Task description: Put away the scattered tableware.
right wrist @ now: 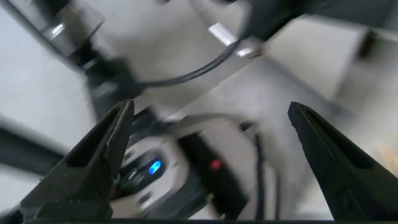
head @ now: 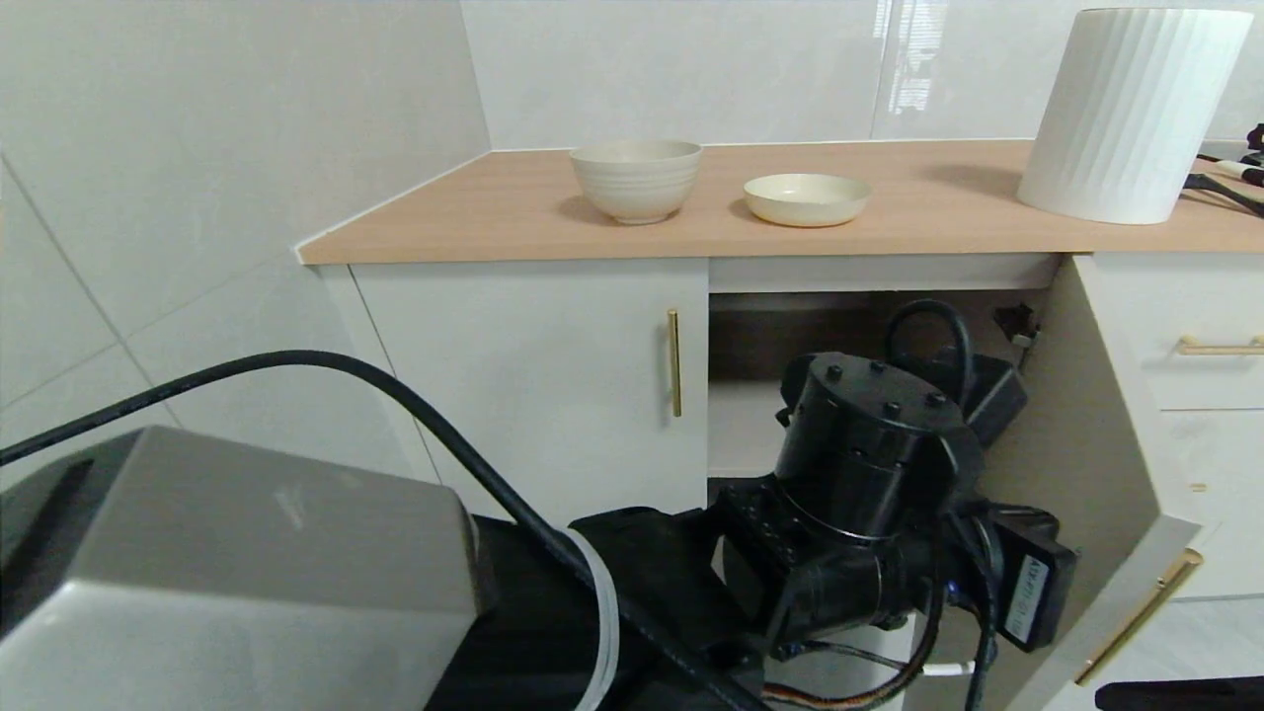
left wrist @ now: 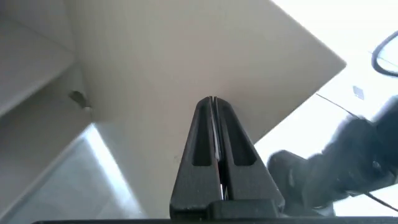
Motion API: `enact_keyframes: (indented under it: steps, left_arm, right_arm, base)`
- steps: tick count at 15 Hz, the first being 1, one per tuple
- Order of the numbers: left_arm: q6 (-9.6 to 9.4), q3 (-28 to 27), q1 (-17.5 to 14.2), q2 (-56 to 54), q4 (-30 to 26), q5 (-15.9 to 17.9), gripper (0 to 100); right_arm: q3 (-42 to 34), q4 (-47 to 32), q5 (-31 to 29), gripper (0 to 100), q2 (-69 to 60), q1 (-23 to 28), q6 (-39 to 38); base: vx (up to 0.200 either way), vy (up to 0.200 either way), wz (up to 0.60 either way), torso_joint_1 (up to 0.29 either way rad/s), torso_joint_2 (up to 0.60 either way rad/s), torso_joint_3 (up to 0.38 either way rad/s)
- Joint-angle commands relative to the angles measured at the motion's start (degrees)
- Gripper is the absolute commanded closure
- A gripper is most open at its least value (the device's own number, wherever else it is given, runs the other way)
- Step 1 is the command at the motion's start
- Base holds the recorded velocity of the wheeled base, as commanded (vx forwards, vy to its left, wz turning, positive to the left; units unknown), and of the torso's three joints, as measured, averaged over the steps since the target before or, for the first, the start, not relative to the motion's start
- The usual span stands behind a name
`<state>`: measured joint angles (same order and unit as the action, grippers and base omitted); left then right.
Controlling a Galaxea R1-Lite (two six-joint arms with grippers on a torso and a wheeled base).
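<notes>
On the light wooden desk (head: 474,212) stand the two pieces of tableware: a beige ribbed bowl (head: 636,180), upright near the front edge, and a shallow cream dish (head: 807,198) just beside it on its right, apart from it and not touching. Farther right on the same desk is a tall white ribbed cylinder (head: 1131,114), and some dark utensils (head: 1224,183) lie at the far right edge, too cut off for us to tell them apart. Below the desk, the white cupboard door with the brass bar handle (head: 674,362) is closed, while the door next to it (head: 1106,474) is swung open, showing a pale shelf inside. One black arm joint (head: 869,464) with looping cables sits in front of that open compartment. Our left hand (left wrist: 213,143) is clenched, its dark fingers pressed together with nothing between them, facing a pale flat panel. Our right hand (right wrist: 211,155) is released, its fingers (right wrist: 93,162) spread wide and holding nothing, with blurred cables and dark hardware beyond it.
</notes>
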<state>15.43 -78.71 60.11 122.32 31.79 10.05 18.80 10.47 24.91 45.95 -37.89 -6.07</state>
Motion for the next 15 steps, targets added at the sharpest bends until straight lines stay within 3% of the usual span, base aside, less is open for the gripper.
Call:
enact_keyframes:
  steps: [1, 4, 6, 7, 8, 11, 13, 14, 15]
  left_arm:
    - [0.39, 2.34, -3.60, -2.17, 0.11, -1.34, 100]
    - [0.30, 7.70, -10.54, -7.89, 1.08, -1.34, 100]
    - [-0.05, 15.35, -15.64, -15.88, 0.81, -0.82, 100]
    - [-0.05, 17.02, -16.69, -17.38, 0.81, -0.82, 100]
    - [-0.05, 22.73, -20.82, -22.39, 0.90, -0.90, 100]
    - [-0.58, 33.80, -27.68, -30.04, 0.64, -0.90, 100]
    - [-0.93, 38.02, -31.37, -31.27, 0.90, -0.90, 100]
    - [-2.86, 41.62, -34.89, -33.38, 1.08, -0.82, 100]
    - [-4.45, 43.12, -36.29, -34.78, 1.25, -0.73, 100]
  right_arm:
    - [0.10, -0.01, 0.06, 0, -1.03, -1.14, 0.01]
    - [0.10, -0.01, -0.03, 0, -0.07, -1.14, 0.01]
    - [0.10, -0.01, -0.12, 0, 3.18, -1.14, 0.01]
    - [0.10, -0.01, -0.03, 0, 4.24, -1.14, 0.01]
    - [1.07, 0.69, -0.03, 0, 8.90, -1.14, 0.09]
    - [8.45, 2.89, -0.38, 0, 19.27, -0.34, -0.26]
    - [13.19, 3.50, -0.30, 0, 26.04, 2.73, -0.26]
    - [19.00, 4.38, -0.47, 0, 34.21, 5.37, -0.35]
    - [21.02, 4.91, -0.38, 0, 37.46, 7.57, -0.35]
  base:
    - [0.000, 0.000, 0.00, 0.000, 0.00, 0.000]
    - [0.000, 0.000, 0.00, 0.000, 0.00, 0.000]
    - [0.000, 0.000, 0.00, 0.000, 0.00, 0.000]
    - [0.000, 0.000, 0.00, 0.000, 0.00, 0.000]
    - [0.000, 0.000, 0.00, 0.000, 0.00, 0.000]
    - [0.000, 0.000, 0.00, 0.000, 0.00, 0.000]
    - [0.000, 0.000, 0.00, 0.000, 0.00, 0.000]
    - [0.000, 0.000, 0.00, 0.000, 0.00, 0.000]
    - [0.000, 0.000, 0.00, 0.000, 0.00, 0.000]
